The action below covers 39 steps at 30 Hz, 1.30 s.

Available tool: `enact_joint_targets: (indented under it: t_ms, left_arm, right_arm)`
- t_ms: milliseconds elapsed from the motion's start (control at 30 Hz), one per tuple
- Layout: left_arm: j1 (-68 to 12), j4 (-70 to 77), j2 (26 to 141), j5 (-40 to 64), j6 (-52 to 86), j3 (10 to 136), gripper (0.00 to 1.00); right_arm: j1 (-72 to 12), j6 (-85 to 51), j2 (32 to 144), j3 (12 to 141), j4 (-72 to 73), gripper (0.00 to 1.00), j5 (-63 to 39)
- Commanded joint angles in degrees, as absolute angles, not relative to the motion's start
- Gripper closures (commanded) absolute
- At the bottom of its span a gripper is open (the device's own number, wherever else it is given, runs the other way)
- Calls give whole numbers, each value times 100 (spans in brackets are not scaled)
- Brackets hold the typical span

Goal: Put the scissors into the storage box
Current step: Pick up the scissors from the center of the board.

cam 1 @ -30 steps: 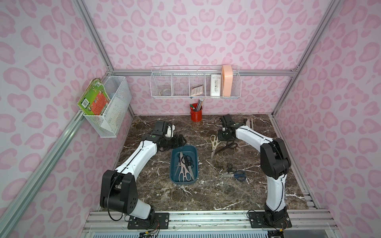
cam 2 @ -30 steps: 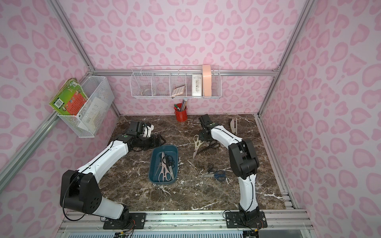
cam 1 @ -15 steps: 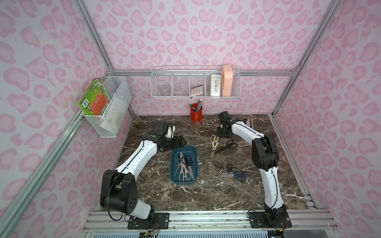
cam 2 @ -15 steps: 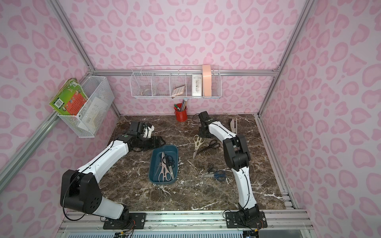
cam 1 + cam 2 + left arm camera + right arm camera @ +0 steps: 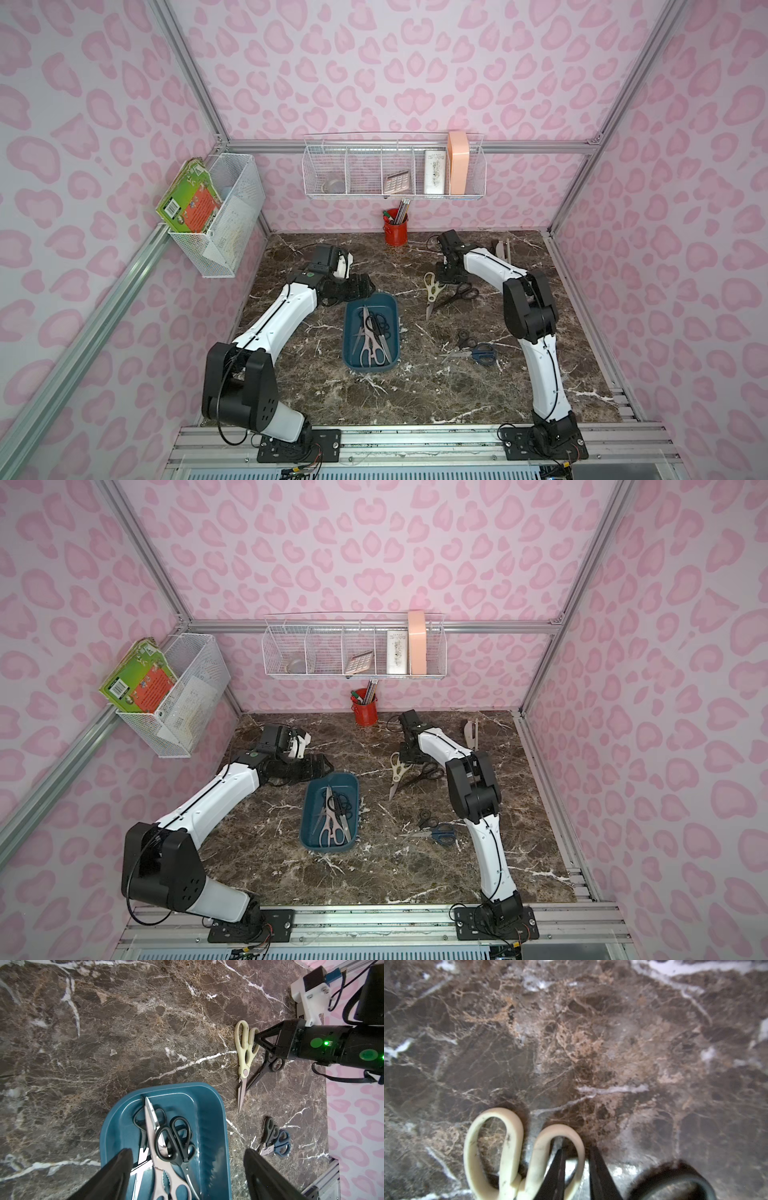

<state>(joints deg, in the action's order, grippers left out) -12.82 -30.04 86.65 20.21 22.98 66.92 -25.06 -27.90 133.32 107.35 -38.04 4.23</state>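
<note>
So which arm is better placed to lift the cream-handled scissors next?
Right. The right gripper has one finger inside a handle loop of the cream-handled scissors and the other just outside it. The left gripper hangs open over the storage box, well away from that pair.

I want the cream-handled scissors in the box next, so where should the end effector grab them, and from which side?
Grip one handle loop of the cream-handled scissors, coming straight down astride its rim. They lie flat on the table, so the blades give no edge, and the black scissors crowd them there.
</note>
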Motion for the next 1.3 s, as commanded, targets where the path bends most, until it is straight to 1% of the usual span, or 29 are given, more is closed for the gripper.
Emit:
enact_joint_targets:
  t_ms: [0,67,133,300,433,467,700,967,1100,1267]
  left_arm:
    - [-1285,-3028,8648,2013,2271,6705,11]
    - [-1280,-3023,8622,1988,2270,6695,11]
    - [-1281,-3023,8613,1960,2267,6701,11]
    - [-1281,-3047,8587,1936,2259,6706,11]
    - [-1282,-3050,8578,1905,2249,6698,11]
    - [-1280,-3047,8570,1899,2258,6698,11]
    - [-1282,-3061,8578,1872,2259,6699,11]
    - [-1198,-3059,8578,1956,2259,6730,11]
    - [-937,-3025,8504,1991,2289,6716,11]
    - [-514,-2980,8387,1889,2307,6671,11]
  right_arm:
    - [-2522,-2856,13404,10701,-3884,79,392]
    - [-2531,-2856,13427,10703,-3911,80,469]
    - [-2526,-2848,13434,10705,-3928,85,501]
    - [-2532,-2855,13423,10644,-3879,88,572]
    - [-2536,-2887,13362,10533,-3732,99,468]
    - [-2539,-2889,13347,10515,-3703,100,445]
    - [-2501,-2845,13141,10522,-3645,100,382]
    - [-2359,-2649,12363,10499,-3752,100,248]
    - [-2467,-2506,11922,10305,-3745,100,-5]
    - [-2872,-2475,11322,9900,-3749,100,-24]
